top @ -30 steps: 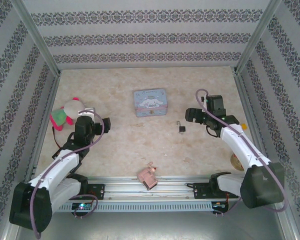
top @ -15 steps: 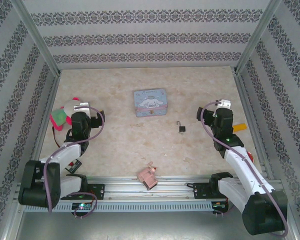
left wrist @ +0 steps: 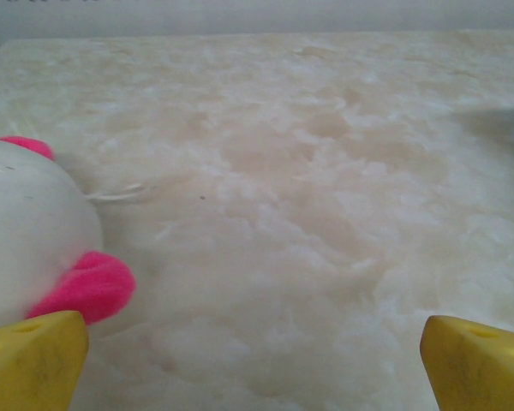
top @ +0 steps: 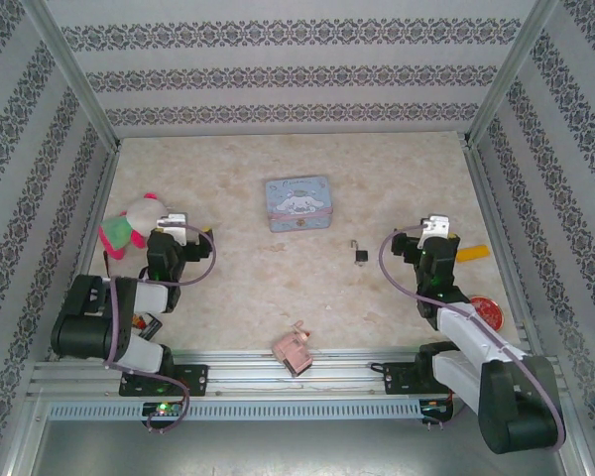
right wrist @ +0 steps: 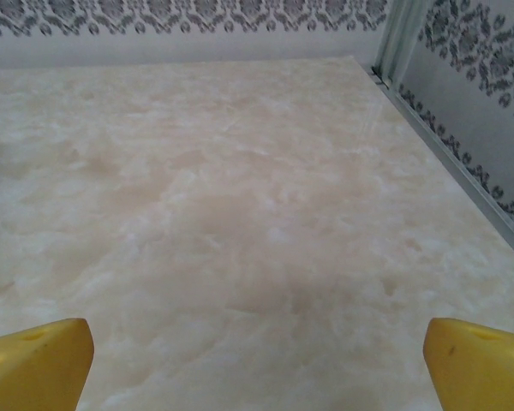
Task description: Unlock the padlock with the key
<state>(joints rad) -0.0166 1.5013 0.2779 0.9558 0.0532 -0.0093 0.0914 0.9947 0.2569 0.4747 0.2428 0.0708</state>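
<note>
No writing, label or number can be read anywhere. The blue tin point(top: 297, 203) carries a cartoon picture; any lettering on it is too small to read.

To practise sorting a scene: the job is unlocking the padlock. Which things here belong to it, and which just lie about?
Belongs to the job: padlock.
Lying about: blue tin, plush toy, pink blocky object, red disc, orange piece.

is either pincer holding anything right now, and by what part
Nothing is held: the left pincer and right pincer are open and empty; the padlock lies untouched on the table.
</note>
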